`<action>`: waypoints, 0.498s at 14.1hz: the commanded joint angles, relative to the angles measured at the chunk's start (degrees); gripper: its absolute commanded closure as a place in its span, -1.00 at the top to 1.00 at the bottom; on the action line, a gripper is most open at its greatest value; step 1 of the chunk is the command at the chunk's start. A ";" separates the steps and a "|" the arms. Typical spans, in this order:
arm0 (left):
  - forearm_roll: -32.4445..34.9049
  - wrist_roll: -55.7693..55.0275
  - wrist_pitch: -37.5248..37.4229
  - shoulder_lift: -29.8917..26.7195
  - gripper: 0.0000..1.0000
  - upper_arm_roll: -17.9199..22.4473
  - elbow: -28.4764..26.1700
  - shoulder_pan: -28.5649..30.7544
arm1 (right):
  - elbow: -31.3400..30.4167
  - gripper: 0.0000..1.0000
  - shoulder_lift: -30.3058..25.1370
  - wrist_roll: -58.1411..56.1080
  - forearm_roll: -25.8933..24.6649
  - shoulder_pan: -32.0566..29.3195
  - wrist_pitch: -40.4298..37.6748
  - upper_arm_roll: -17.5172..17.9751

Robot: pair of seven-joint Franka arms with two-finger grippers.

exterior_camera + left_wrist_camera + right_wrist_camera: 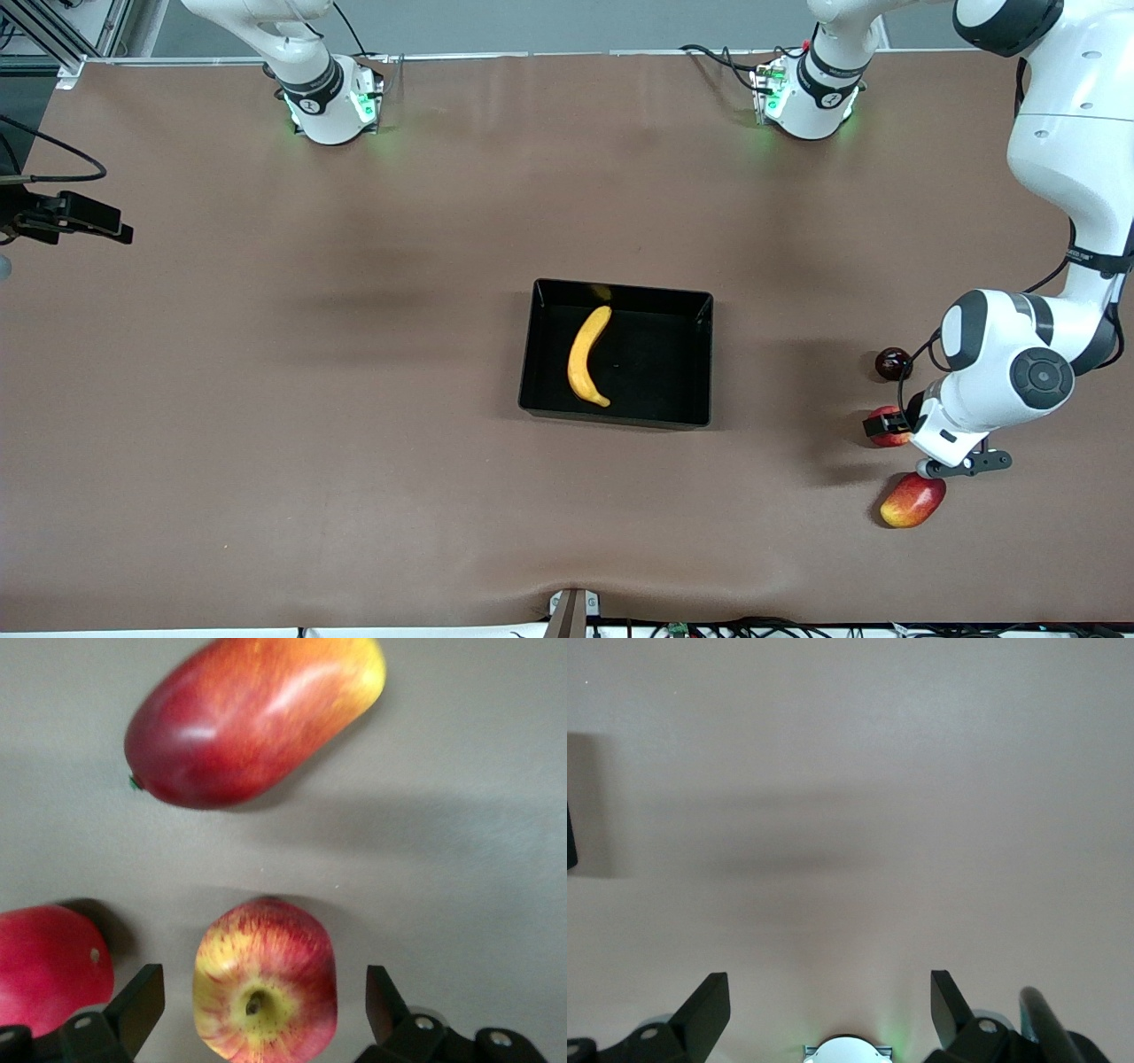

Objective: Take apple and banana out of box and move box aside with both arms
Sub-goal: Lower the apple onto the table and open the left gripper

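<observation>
The black box (700,306) sits mid-table with the yellow banana (588,354) lying inside it. The small red apple with yellow streaks (266,988) (888,415) rests on the table at the left arm's end. My left gripper (261,1005) (890,430) is just above it, open. One finger (137,1005) hangs above each side of the apple with a gap to it. My right gripper (830,1005) is open with nothing between its fingers, over bare table near its own base. It shows at the left edge of the front view.
A red-yellow mango (912,501) (257,718) lies nearer the front camera than the apple. A plain dark red fruit (893,362) (49,966) lies farther from it. The two fruits flank the left gripper closely. Brown table (266,399) spreads around the box.
</observation>
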 commanded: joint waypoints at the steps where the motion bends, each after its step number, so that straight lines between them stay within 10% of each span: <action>1: 0.67 0.33 -3.45 -4.76 1.00 -2.23 -1.04 -0.14 | -0.02 1.00 -0.01 -0.34 -0.21 -0.30 -0.37 0.25; 7: 0.67 -5.98 -8.66 -8.55 1.00 -14.00 -0.77 -0.31 | -0.02 1.00 0.25 -0.43 -0.21 -0.22 -0.37 0.25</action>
